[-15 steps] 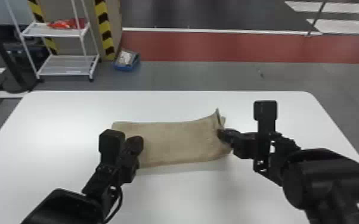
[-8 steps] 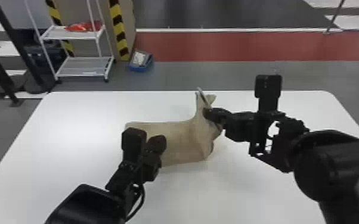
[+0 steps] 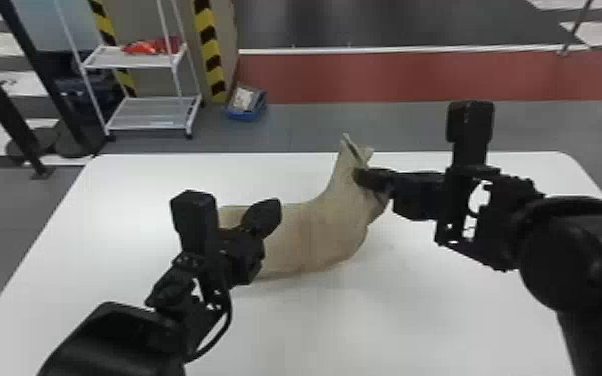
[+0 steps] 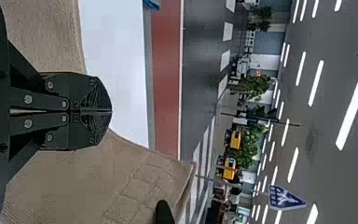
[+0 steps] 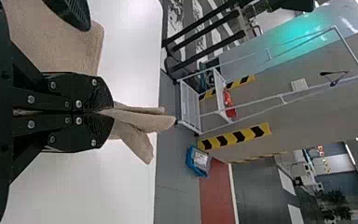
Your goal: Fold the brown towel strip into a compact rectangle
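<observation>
Right gripper (image 3: 359, 176) clamped on the raised end of the brown towel strip (image 3: 315, 235), cloth sloping down from its tips to the white table (image 3: 415, 320); left gripper (image 3: 267, 212) closed, above the lower part.

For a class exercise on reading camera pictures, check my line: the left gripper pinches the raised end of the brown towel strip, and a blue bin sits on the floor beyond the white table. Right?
Not quite: the right gripper pinches the raised end of the brown towel strip, as the right wrist view shows. A blue bin does sit on the floor beyond the white table.
</observation>
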`<state>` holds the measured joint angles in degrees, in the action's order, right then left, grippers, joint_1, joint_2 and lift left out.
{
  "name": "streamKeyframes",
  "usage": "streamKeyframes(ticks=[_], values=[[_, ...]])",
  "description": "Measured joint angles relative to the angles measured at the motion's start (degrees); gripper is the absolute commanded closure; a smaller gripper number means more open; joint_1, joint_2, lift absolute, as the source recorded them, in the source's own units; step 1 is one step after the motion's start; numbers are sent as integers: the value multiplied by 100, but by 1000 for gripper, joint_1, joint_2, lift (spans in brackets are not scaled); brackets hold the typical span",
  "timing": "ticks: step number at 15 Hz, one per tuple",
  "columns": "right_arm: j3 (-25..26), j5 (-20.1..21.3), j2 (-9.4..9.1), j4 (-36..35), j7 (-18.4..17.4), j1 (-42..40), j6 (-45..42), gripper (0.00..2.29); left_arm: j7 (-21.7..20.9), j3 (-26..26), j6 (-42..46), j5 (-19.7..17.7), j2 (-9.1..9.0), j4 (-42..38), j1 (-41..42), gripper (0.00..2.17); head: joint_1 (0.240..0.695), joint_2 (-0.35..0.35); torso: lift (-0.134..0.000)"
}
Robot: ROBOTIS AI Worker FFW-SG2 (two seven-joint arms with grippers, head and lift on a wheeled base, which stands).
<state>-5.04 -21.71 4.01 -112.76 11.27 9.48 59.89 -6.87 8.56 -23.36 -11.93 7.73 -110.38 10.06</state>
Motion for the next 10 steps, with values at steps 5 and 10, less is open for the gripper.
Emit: streamKeyframes(ticks=[5, 10], values=[[323, -328, 23, -15, 0, 146, 239, 1413, -745, -513, -11, 20, 107, 717, -28, 2078, 695, 77, -123], [-39, -329, -198, -79, -117, 297, 408, 1413, -887, -493, 70, 119, 107, 1268, -260, 2078, 695, 118, -123]])
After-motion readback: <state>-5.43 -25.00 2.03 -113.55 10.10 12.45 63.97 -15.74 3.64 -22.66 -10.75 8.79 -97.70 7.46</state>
